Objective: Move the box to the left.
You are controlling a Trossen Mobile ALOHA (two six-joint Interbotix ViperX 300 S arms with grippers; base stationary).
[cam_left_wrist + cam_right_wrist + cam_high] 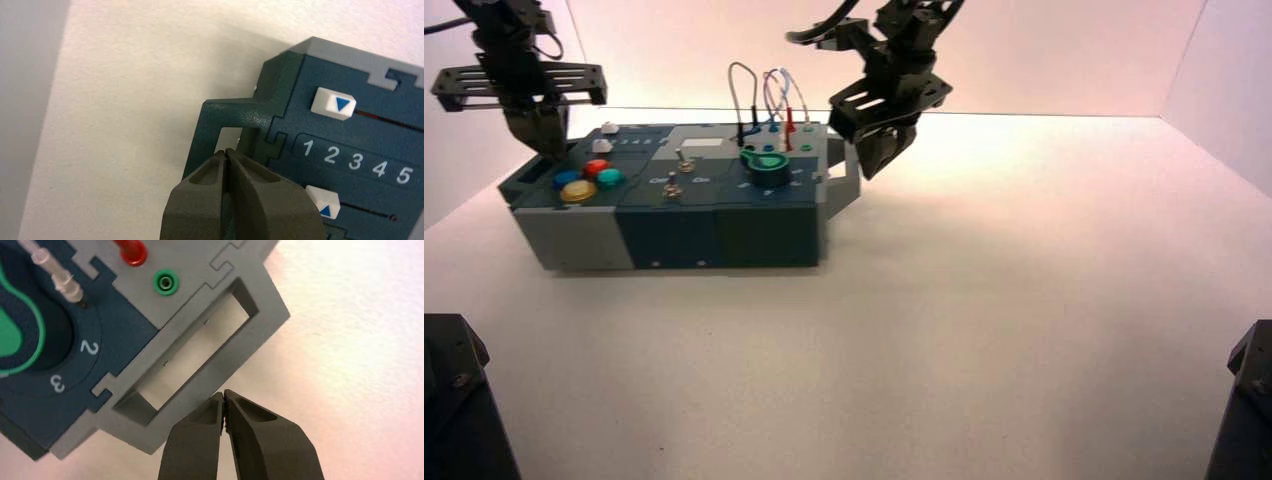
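Our closed black grippers at the long dark teal-grey box (719, 225)

Our left gripper (226, 152) hovers over the box's dark green left handle (200, 135); our right gripper (224, 394) is beside its grey right handle (220, 360), fingers together, gripping nothing.

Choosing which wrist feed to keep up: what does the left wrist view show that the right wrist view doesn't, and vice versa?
Only the left wrist view: the dark green end handle, white sliders and digits 1, 4 and 5.

Only the right wrist view: the grey end handle, the green socket, a red plug and part of the green knob.

Both: part of the box, digits 2 and 3, and a shut gripper at a handle, left or right.
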